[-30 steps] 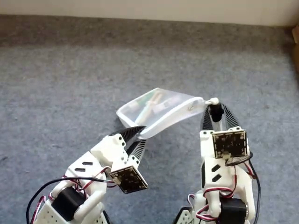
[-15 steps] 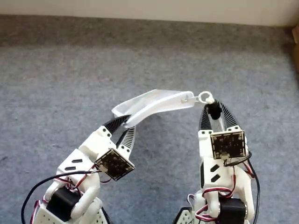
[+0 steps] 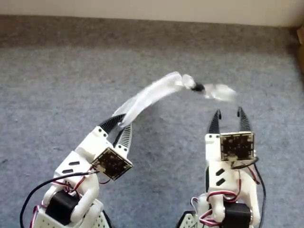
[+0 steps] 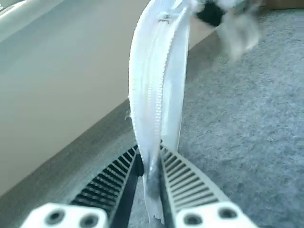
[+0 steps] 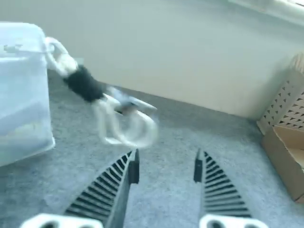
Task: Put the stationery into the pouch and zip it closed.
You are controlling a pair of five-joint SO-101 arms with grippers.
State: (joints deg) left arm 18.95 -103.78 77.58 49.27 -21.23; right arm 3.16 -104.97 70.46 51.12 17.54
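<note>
— Pouch [image 3: 149, 95] first: where is it?
— Up off the grey surface [image 3: 57, 71], hanging in the air as a long slanted strip. Its low end sits in the left pincer [image 3: 122, 124]. Its high end points away from the arms, toward the wall [image 3: 142, 7].
— So the left pincer is clenched?
— Yes, clamped on the pouch. From the left wrist the pouch [image 4: 154, 90] rises edge-on out of the left pincer [image 4: 149, 154], with both fingers [image 4: 114, 185] pressed against its clear plastic.
— And the zip?
— The zip teeth [image 4: 151, 104] look meshed along the stretch that shows. The black zip pull [image 3: 197, 88] hangs at the high end, with a blurred pale ring [image 3: 219, 92] dangling past it.
— Right pincer?
— Released. The right pincer [image 3: 228, 112] stands with its jaws spread and grasps nothing. It is near the ring but apart from it, on the arms' side. From its own wrist the right pincer [image 5: 166, 156] gapes with the ring [image 5: 126, 124] just beyond its fingertips, and the zip pull [image 5: 85, 84] links that ring to the pouch [image 5: 21, 76].
— Anything inside?
— Pale contents [image 5: 23, 130] show through the clear wall, too blurred to name.
— Around it?
— A cardboard box [image 5: 285, 142] on the right arm's side, well apart from the pouch.
</note>
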